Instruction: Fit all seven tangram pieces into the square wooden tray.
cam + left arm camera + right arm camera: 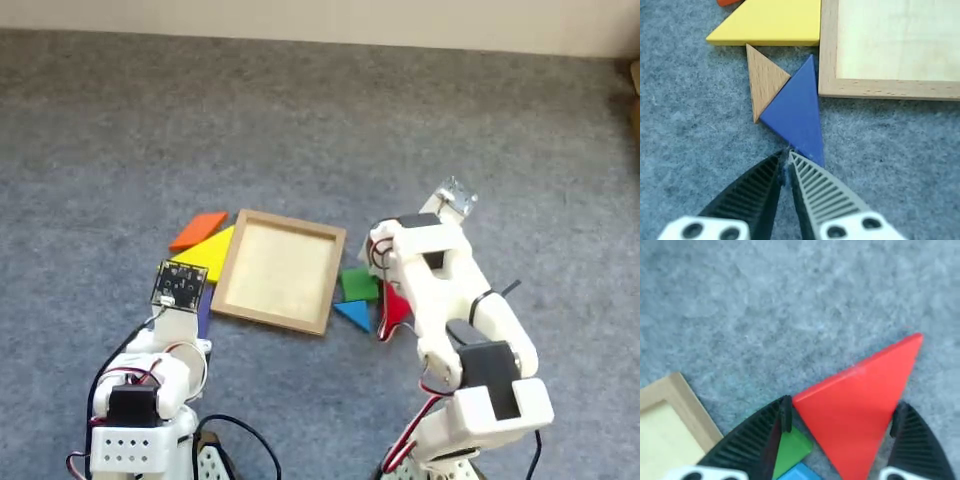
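The square wooden tray (268, 319) lies slightly turned on the grey carpet (300, 120) between the two arms, and the pieces that show lie outside it. Against the tray's left rim in the high view rests the yellow triangle (212, 252), with the orange parallelogram (198, 230) just beyond it, farther from the tray. In the left wrist view the yellow triangle (775, 22) has one short side along the tray rim (880, 88). Just beside the tray corner lie the wood-coloured small triangle (765, 80) and the blue triangle (792, 112), edge to edge, the blue one nearly touching the rim. The left gripper (789, 155) is low over the carpet with its jaws together, the tips meeting right at the blue triangle's pointed corner farthest from the tray. Whether they pinch that corner cannot be told. On the tray's right side in the high view, the green piece (358, 284) sits just beside the rim, the light blue triangle (353, 314) next to it, and the red triangle (395, 305) farther from the tray, partly under the right arm (450, 300). In the right wrist view the right gripper (841, 417) has its jaws apart, one to each side of the red triangle (860, 395), each tip close against an edge. The green piece (792, 447) and the light blue triangle (800, 474) lie between the red triangle and the tray corner (680, 400).
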### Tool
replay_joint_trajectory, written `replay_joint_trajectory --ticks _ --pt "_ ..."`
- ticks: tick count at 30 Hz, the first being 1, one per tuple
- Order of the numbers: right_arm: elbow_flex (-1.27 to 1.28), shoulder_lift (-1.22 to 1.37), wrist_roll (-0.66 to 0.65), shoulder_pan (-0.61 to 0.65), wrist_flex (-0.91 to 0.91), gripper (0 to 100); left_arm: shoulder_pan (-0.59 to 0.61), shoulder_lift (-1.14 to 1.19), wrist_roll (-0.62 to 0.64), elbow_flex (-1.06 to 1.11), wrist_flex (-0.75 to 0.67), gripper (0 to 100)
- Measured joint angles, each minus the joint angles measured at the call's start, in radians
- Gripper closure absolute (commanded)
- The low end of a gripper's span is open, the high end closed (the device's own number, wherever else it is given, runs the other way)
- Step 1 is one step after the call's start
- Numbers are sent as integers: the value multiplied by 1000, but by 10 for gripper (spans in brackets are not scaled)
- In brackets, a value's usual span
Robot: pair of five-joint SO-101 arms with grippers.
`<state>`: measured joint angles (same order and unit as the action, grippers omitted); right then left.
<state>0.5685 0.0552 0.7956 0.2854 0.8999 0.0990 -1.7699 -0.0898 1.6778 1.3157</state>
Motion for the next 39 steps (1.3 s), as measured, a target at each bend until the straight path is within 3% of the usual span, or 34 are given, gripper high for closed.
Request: replay_joint_trajectory --ticks 12,22,39 --pt "-44 34 3 -63 5 687 0 0 0 0 0 994" --pt "-44 34 91 -64 -32 685 0 0 0 0 0 994" --pt "-44 34 100 -71 -37 688 0 0 0 0 0 994"
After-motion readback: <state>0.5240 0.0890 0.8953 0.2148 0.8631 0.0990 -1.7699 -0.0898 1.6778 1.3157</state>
